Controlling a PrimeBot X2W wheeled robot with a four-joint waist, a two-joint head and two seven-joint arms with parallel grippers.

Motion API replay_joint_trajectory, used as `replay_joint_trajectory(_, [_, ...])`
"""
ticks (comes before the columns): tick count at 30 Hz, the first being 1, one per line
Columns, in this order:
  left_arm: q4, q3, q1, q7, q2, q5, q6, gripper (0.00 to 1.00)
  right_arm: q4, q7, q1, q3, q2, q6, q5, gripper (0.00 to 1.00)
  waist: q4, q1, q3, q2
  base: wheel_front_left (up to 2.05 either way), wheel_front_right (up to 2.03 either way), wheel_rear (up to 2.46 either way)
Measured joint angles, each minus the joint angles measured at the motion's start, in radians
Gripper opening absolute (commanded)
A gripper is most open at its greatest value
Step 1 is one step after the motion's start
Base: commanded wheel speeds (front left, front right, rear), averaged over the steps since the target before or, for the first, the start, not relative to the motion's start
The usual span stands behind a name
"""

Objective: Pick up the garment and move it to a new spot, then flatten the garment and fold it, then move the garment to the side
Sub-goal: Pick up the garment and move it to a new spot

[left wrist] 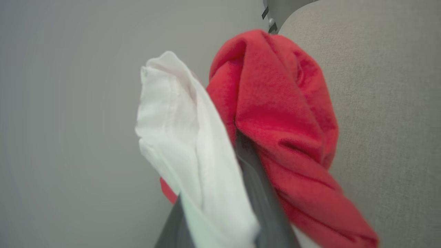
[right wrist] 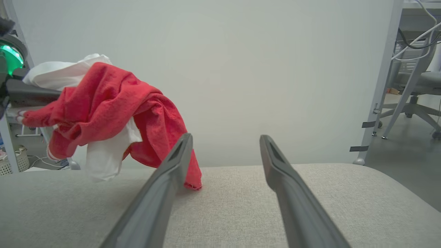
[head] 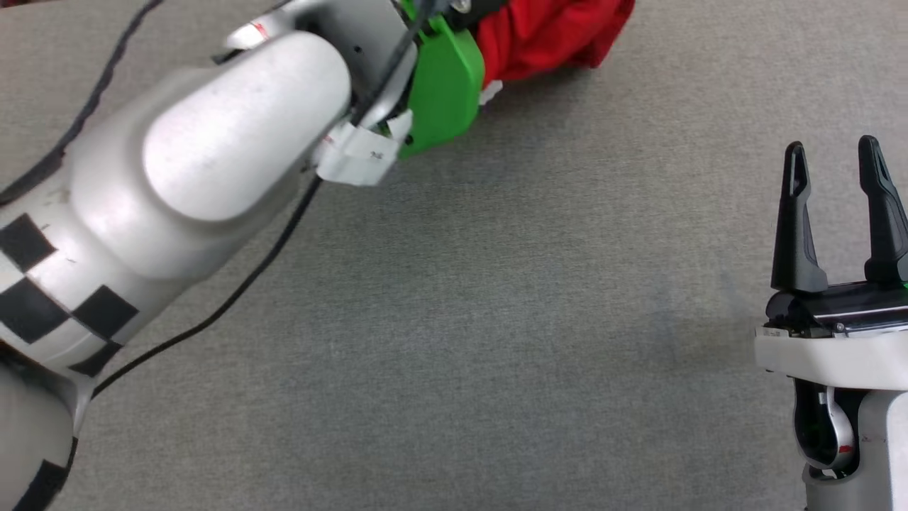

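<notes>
The garment (head: pixel 553 35) is a bunched red and white cloth at the top edge of the head view, beyond my left arm's green wrist part (head: pixel 443 85). In the left wrist view my left gripper (left wrist: pixel 220 162) is shut on the garment (left wrist: pixel 275 103), with a white fold on one side of a dark finger (left wrist: pixel 253 175) and red cloth on the other. The right wrist view shows the garment (right wrist: pixel 103 100) hanging lifted, its lowest red corner touching the grey padded surface (right wrist: pixel 241 203). My right gripper (head: pixel 831 152) stands open and holds nothing at the lower right, well apart from the cloth.
A grey fabric surface (head: pixel 496 319) spreads under both arms. A black cable (head: pixel 234 291) hangs along my left arm. Beyond the surface's far edge are a pale wall, a desk leg (right wrist: pixel 379 86) and an office chair (right wrist: pixel 413 103) at the right, and a small basket (right wrist: pixel 10 162) at the left.
</notes>
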Motion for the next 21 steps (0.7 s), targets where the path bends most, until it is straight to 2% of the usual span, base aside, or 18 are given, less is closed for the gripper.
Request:
replay_joint_trajectory(4, [-0.003, -0.049, 0.022, 0.012, -0.044, 0.002, 0.0, 0.0, -0.001, 0.0, 0.0, -0.002, 0.0, 0.0, 0.01, 1.0, -0.043, 0.0, 0.017, 0.0, 0.0, 0.0, 0.0])
replay_joint_trajectory(6, [-0.016, -0.052, 0.07, 0.045, -0.063, 0.011, 0.0, 0.0, -0.002, 0.0, 0.0, -0.002, 0.0, 0.0, 0.012, 1.0, -0.057, 0.0, 0.028, 0.0, 0.0, 0.0, 0.0])
replay_joint_trajectory(8, [-0.043, -0.053, 0.154, 0.104, -0.074, 0.067, 0.0, 0.0, -0.003, 0.0, -0.001, -0.002, 0.0, 0.0, 0.017, 1.0, -0.067, 0.0, 0.041, 0.0, 0.0, 0.0, 0.0])
replay_joint_trajectory(13, [-0.124, -0.06, 0.366, 0.242, -0.067, 0.17, 0.0, 0.0, -0.003, 0.0, -0.007, -0.001, 0.0, 0.0, 0.017, 1.0, -0.081, 0.0, 0.069, 0.0, 0.0, 0.0, 0.0])
replay_joint_trajectory(17, [-0.176, -0.04, 0.421, 0.287, -0.045, 0.172, 0.002, 0.0, -0.002, 0.0, -0.014, 0.007, 0.0, 0.0, 0.018, 1.0, -0.083, 0.0, 0.079, 0.0, 0.0, 0.0, 0.0])
replay_joint_trajectory(19, [-0.181, -0.04, 0.422, 0.277, -0.036, 0.164, 0.002, 0.0, -0.002, 0.0, -0.014, 0.007, 0.0, 0.0, 0.018, 1.0, -0.08, 0.0, 0.078, -0.0001, 0.0, 0.0, 0.0])
replay_joint_trajectory(20, [-0.176, -0.041, 0.421, 0.255, -0.035, 0.16, 0.002, 0.45, -0.002, 0.0, -0.014, 0.007, 0.0, 0.0, 0.018, 1.0, -0.077, 0.0, 0.076, -0.0001, 0.0, 0.0, 0.0])
replay_joint_trajectory(21, [-0.165, -0.043, 0.42, 0.225, -0.034, 0.158, 0.001, 1.0, -0.002, 0.0, -0.014, 0.005, 0.0, 0.0, 0.017, 1.0, -0.074, 0.0, 0.073, 0.0, 0.0, 0.0, 0.0])
